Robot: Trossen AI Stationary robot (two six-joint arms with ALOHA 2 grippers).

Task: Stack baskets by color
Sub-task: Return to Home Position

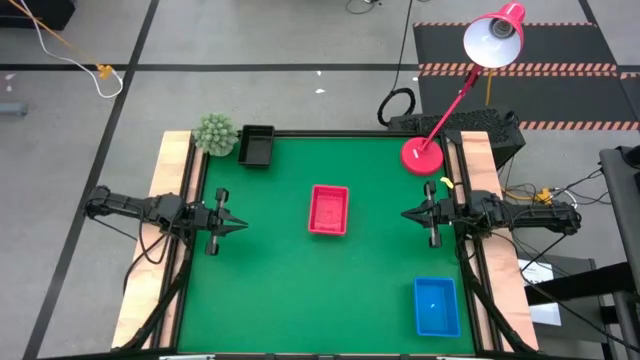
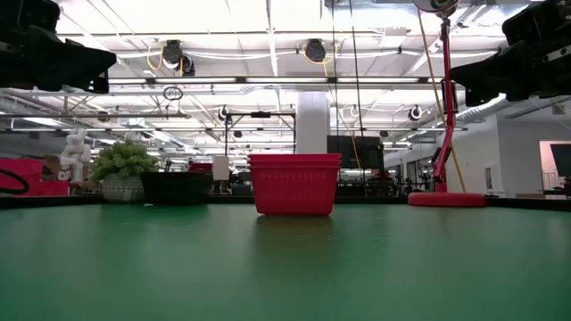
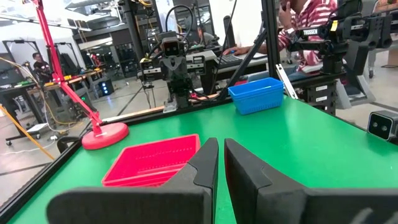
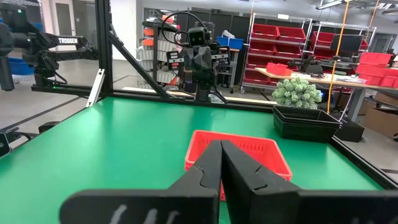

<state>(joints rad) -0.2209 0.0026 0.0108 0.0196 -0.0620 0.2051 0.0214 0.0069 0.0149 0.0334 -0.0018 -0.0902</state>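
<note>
Three stacks stand on the green surface (image 1: 300,290), one per colour and well apart, so the sorting looks done. The black stack (image 1: 256,146) sits in the corner on the left arm's side, just beside the plant (image 1: 214,133). The red stack (image 1: 329,209) holds the middle of the surface. The blue stack (image 1: 437,306) lies in the opposite corner, close to the right edge. No loose basket shows anywhere. From above the layers in each stack cannot be counted, though the low view shows the red one standing tall and square.

Both arms lie along the side edges and point inward at each other across the red stack. The left end effector (image 1: 242,226) hangs just inside the left edge, its fingers narrow with only a slim gap, holding nothing. The right end effector (image 1: 407,213) mirrors it at the right edge, near the lamp base (image 1: 422,157), its fingers pressed almost together and also empty. That fits a rest pose. With nothing left to carry there is no reason to spread the fingers, and at the edges the arms are clear of all three stacks, so none can be knocked. I judge the task complete apart from the arms settling at home.
</note>
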